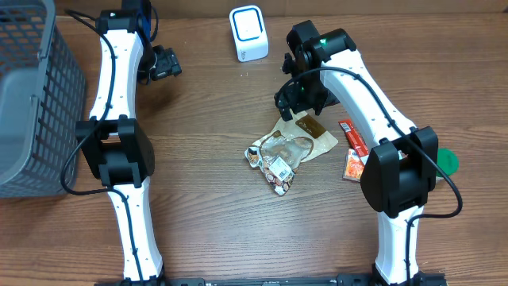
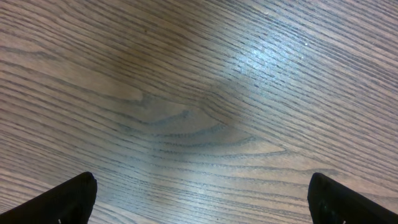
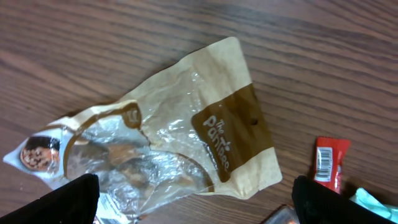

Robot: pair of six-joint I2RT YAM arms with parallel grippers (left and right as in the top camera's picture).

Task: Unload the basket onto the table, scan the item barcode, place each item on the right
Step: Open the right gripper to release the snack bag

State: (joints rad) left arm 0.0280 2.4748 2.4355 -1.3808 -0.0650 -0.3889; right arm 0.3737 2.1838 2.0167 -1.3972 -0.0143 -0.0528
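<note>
Here the right gripper (image 3: 196,193), jaws wide and empty, hangs over the far end of the snack bag (image 1: 287,152), which lies slantwise mid-table, far nearer this arm than the open left gripper (image 1: 163,63).

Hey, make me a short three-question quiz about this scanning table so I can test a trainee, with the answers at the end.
1. What lies below the right gripper? A: a green disc. B: the tan and brown paper snack bag with a clear window. C: a white box.
2. True or false: the left gripper has its jaws shut on a red wrapper.
3. Which container stands on the robot's left side?
Key: 1 B. 2 False: its jaws are open above the wooden table. 3 The grey mesh basket.
</note>
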